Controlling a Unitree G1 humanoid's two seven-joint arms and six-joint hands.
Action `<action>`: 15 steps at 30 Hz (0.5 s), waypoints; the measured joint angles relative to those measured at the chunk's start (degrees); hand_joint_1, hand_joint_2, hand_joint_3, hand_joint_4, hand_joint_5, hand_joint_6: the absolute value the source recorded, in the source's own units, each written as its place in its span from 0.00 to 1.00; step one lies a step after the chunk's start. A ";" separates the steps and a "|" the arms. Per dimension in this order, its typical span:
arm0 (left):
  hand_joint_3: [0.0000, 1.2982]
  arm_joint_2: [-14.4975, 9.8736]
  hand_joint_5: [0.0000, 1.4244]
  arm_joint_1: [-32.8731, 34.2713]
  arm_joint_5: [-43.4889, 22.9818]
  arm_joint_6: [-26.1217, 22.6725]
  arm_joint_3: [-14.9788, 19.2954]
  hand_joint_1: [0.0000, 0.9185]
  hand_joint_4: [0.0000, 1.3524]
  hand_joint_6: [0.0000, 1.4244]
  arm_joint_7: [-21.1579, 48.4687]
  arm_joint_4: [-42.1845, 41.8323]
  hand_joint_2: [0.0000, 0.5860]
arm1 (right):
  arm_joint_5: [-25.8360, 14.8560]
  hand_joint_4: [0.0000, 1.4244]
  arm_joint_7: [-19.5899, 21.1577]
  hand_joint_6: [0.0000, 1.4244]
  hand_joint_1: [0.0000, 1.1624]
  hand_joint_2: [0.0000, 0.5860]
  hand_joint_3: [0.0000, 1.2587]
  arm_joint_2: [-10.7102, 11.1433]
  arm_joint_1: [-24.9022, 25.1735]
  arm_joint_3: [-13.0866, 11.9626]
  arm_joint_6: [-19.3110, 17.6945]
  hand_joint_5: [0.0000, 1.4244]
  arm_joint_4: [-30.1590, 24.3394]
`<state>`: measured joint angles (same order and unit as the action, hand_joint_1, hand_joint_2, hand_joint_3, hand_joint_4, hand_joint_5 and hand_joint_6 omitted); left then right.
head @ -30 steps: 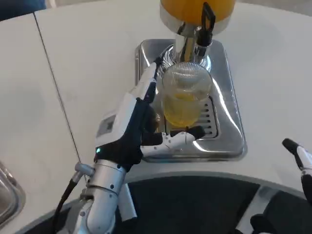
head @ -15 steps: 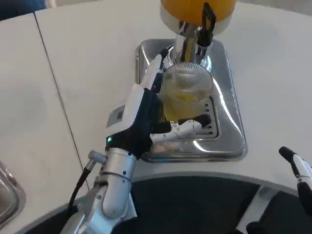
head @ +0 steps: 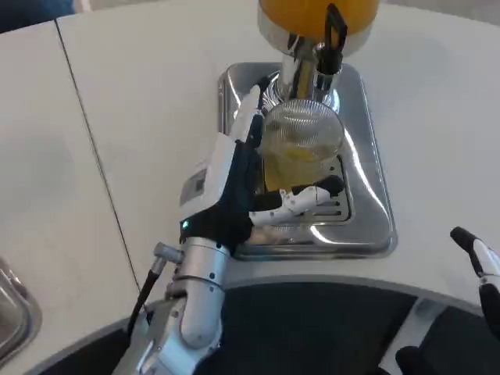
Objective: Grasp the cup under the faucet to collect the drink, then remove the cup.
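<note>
Cup (head: 301, 152), part-filled, sits under the faucet (head: 322, 58); left hand (head: 242, 183), still open, reaches around it from 9 o'clock. Once gripped, hold it upright and steady. Right hand (head: 478, 254) idles, open and empty.

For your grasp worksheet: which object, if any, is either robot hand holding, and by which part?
None yet: the left hand is open around the cup's side wall, below the rim. The right hand holds nothing visible.
</note>
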<state>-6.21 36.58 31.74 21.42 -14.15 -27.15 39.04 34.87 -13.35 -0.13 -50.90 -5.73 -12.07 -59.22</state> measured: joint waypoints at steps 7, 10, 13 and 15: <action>0.12 2.56 0.44 0.17 1.51 -2.21 -0.63 0.59 0.19 0.61 -6.75 0.70 0.09 | -0.08 0.00 -0.61 0.00 0.39 0.64 0.00 -1.55 0.27 -0.49 0.54 0.00 0.00; 0.21 3.49 0.54 0.18 2.26 -3.34 -0.66 0.61 0.30 0.77 -9.78 0.75 0.09 | -0.11 0.00 -1.04 0.00 0.39 0.64 0.00 -1.84 0.33 -0.74 0.55 0.00 0.00; 0.31 5.24 0.63 0.30 2.52 -4.99 -0.89 0.61 0.42 0.86 -11.89 0.77 0.09 | -0.11 0.00 -1.28 0.00 0.39 0.64 0.00 -2.32 0.68 -1.12 0.60 0.00 0.00; 0.37 5.97 0.67 0.32 2.59 -5.82 -1.16 0.62 0.47 0.92 -12.60 0.77 0.08 | -0.11 0.00 -1.51 0.00 0.39 0.64 0.00 -2.56 0.87 -1.38 0.65 0.00 0.00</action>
<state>-0.24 36.90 34.33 15.60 -15.31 -39.75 39.80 34.76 -14.87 -2.69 -50.04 -7.11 -11.41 -59.22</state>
